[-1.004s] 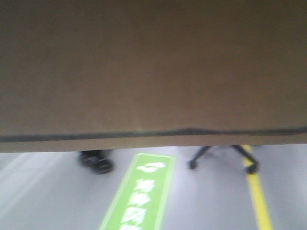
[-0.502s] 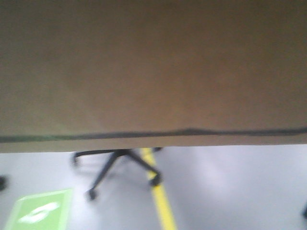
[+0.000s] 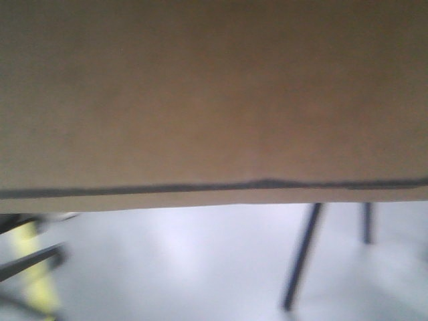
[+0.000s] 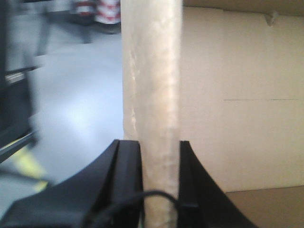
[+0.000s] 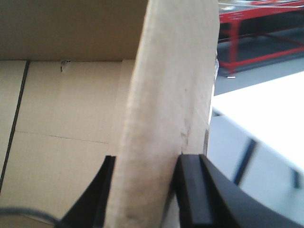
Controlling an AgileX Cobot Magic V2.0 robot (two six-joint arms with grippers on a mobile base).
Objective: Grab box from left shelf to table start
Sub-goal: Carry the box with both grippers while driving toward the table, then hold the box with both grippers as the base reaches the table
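Cardboard fills the front view: the box point(image 3: 214, 100) hangs above the floor point(image 3: 187, 261), with the left claw point(image 4: 160, 152) and right claw point(image 5: 145, 164) each clamped on an upright flap point(image 4: 152, 71). Below it the green floor sign has slid out of sight and dark table legs point(image 3: 302, 254) now show at right. The base seems to be swinging the load toward the table point(image 5: 266, 114).

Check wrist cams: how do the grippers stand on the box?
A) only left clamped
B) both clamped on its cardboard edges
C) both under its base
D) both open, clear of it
B: left gripper and right gripper each pinch an upright cardboard edge of the box.
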